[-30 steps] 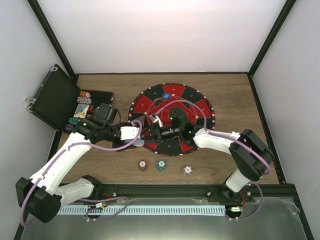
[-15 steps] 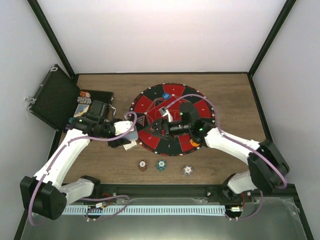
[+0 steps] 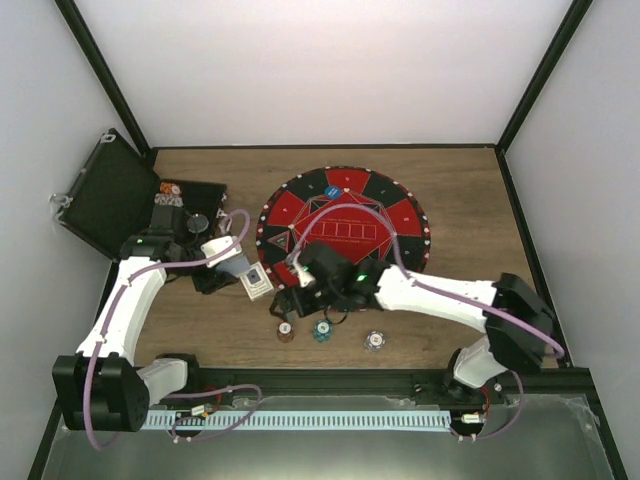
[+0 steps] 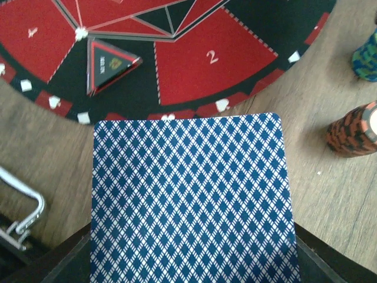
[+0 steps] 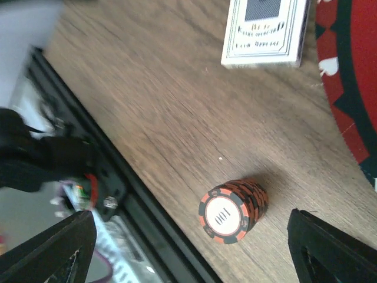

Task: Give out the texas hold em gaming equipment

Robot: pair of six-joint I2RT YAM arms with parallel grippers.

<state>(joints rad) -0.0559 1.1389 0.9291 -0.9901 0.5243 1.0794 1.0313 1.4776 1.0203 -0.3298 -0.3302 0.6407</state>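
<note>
We see the left gripper (image 4: 191, 268) clenched on a blue diamond-backed playing card (image 4: 188, 194). The card fills the lower middle of the left wrist view, with the dark fingers (image 4: 65, 268) at its 2 lower corners. Past the card's far edge lies the big round red-and-black mat (image 4: 206, 59), with a small black triangular marker (image 4: 109, 65) on it at upper left. At the right edge a stack of orange-and-black round chips (image 4: 353, 131) stands on the brown wooden table (image 4: 306, 147). A stack of blue-green chips (image 4: 368, 56) stands above it in the frame.

The right gripper (image 5: 189, 224) is spread wide and grasps nothing. In the lower middle of the right wrist view, the orange stack, marked 100, sits between its 2 fingers and touches neither. A white card box with a blue panel (image 5: 265, 29) lies at the top of that view, just beside the mat's rim.

From above, 3 stacks stand in a row at lower centre, a white chip stack (image 3: 374, 341) rightmost. A black hinged case (image 3: 105, 195) lies open at upper left.
</note>
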